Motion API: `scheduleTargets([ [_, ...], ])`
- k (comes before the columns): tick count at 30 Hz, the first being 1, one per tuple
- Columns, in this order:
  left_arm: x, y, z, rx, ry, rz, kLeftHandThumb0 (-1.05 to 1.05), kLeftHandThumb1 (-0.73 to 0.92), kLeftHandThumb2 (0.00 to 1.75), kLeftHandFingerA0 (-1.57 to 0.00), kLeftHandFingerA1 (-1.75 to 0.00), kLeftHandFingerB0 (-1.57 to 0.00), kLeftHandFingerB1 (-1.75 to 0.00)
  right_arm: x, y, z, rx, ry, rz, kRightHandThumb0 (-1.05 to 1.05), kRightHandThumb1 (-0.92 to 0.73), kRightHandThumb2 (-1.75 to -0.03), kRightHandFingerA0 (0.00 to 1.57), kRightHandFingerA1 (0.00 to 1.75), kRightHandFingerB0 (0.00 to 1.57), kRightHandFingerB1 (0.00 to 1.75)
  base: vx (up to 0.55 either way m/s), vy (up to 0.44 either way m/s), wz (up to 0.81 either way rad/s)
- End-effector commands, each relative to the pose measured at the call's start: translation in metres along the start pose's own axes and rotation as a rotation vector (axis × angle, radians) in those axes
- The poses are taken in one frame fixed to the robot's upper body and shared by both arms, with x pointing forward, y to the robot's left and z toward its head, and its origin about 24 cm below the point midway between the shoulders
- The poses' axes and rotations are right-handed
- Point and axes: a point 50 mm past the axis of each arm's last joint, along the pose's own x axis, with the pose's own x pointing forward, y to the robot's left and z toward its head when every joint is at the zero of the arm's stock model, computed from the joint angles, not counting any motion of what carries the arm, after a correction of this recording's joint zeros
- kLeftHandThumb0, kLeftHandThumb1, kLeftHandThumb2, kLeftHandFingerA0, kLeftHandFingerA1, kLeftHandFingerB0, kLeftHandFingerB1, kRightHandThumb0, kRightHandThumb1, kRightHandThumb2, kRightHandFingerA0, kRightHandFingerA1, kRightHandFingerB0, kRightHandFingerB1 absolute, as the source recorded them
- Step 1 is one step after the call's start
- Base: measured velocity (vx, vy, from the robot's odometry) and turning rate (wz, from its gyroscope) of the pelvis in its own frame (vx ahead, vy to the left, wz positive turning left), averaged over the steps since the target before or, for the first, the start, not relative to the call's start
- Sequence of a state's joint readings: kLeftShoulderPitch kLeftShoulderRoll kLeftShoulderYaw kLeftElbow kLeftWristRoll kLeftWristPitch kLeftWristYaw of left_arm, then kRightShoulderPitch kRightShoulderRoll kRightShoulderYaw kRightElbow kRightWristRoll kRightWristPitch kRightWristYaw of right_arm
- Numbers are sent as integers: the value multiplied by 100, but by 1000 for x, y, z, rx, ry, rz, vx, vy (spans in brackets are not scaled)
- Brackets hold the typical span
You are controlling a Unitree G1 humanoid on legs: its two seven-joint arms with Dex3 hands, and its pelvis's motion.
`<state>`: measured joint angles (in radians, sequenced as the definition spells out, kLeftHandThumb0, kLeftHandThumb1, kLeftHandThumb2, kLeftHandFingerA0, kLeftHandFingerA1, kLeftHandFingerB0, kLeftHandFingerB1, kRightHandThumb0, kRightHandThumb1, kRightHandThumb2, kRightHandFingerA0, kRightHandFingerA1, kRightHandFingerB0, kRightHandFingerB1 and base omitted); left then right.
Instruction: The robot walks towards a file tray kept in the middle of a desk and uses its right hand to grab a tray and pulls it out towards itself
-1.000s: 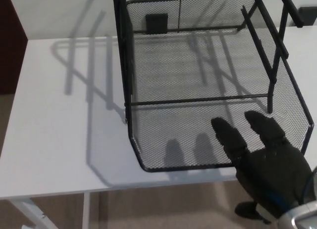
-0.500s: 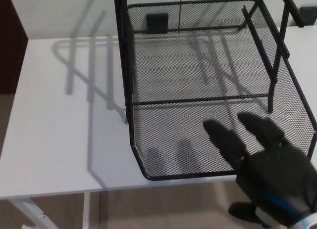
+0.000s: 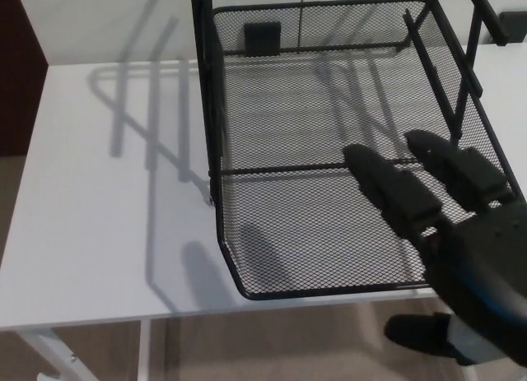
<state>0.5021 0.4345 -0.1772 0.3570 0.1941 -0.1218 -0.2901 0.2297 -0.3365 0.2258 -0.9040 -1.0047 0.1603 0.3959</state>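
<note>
A black wire-mesh file tray sits pulled out of its black frame on the white desk. Its front rim lies just short of the desk's near edge. My right hand comes in from the lower right and hovers above the tray's front right corner. Two fingers stretch out apart over the mesh, and the thumb hangs below the desk edge. Nothing is held between them. The hand hides the tray's front right corner. My left hand does not show.
A small black block stands behind the tray at the back of the desk, and another dark object at the top right. A dark red surface borders the desk's left. A white desk leg stands over beige floor.
The tray slid a little towards me while my right hand's fingers were over its front rim. The hand has since lifted up and off the rim, fingers spread.
</note>
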Motion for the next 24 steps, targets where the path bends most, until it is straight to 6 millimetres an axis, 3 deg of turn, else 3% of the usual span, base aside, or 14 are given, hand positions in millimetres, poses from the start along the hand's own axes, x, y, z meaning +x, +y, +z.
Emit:
scheduleTargets([
  [1,-6,8,-3,9,-15,5,-43,61,58,-66,-45,-51,-39,-53,-68,-2,356,-476,170,-91,-38,-72,5,45,7,27,0,0,0],
  [2,-7,9,-4,6,-9,9,-49,50,80,-56,-56,-44,-50,-56,-78,-4,376,-490,164,-98,-52,-57,6,64,6,47,0,0,0],
  [3,-7,9,-4,14,-1,11,-43,60,58,-65,-44,-51,-39,-63,-99,-11,397,-465,138,-84,-48,-56,40,47,31,36,0,0,0],
  [5,-6,10,-4,24,3,13,-50,51,81,-56,-56,-45,-50,-70,-114,-16,434,-444,90,-96,-40,-75,53,49,39,37,0,0,0],
  [7,-4,11,-6,25,25,17,-45,60,58,-66,-44,-50,-38,-86,-138,-38,547,-368,5,-84,-23,-67,110,54,81,47,0,0,0],
  [10,-4,12,-6,24,33,18,-46,60,58,-67,-44,-50,-38,-117,-173,-64,643,-283,-94,-83,-37,-53,122,60,94,50,0,0,0],
  [11,-4,14,-5,24,28,22,-45,60,58,-67,-45,-50,-38,-126,-177,-67,666,-284,-208,-89,-24,-71,135,66,99,51,0,0,0],
  [12,-3,16,-5,28,31,26,-45,59,58,-68,-45,-50,-38,-135,-163,-61,824,-319,-450,-66,-23,-67,137,83,114,71,0,0,0],
  [13,-3,17,-4,31,29,28,-45,59,58,-70,-46,-50,-38,-138,-178,-75,888,-388,-269,-53,-43,-53,112,112,102,64,0,0,0],
  [14,-3,17,-4,25,29,28,-45,59,58,-68,-46,-49,-38,-146,-198,-84,825,-426,-295,-79,-41,-55,131,99,121,56,0,0,0],
  [15,-3,18,-4,16,29,28,-44,59,58,-67,-46,-49,-38,-150,-212,-89,755,-436,-330,-87,-37,-81,129,116,118,72,0,0,0],
  [19,-3,19,-6,10,33,31,-42,59,58,-67,-45,-49,-38,-177,-268,-102,704,-470,-166,-77,-42,-55,133,86,108,51,0,0,0],
  [22,-3,19,-7,16,39,31,-49,50,78,-59,-55,-43,-49,-188,-261,-110,821,-444,-118,-68,-44,-55,122,91,101,51,0,0,0],
  [24,-2,22,-4,22,33,35,-43,59,58,-67,-45,-49,-38,-196,-249,-119,834,-392,-175,-81,-34,-78,122,95,103,60,0,0,0],
])
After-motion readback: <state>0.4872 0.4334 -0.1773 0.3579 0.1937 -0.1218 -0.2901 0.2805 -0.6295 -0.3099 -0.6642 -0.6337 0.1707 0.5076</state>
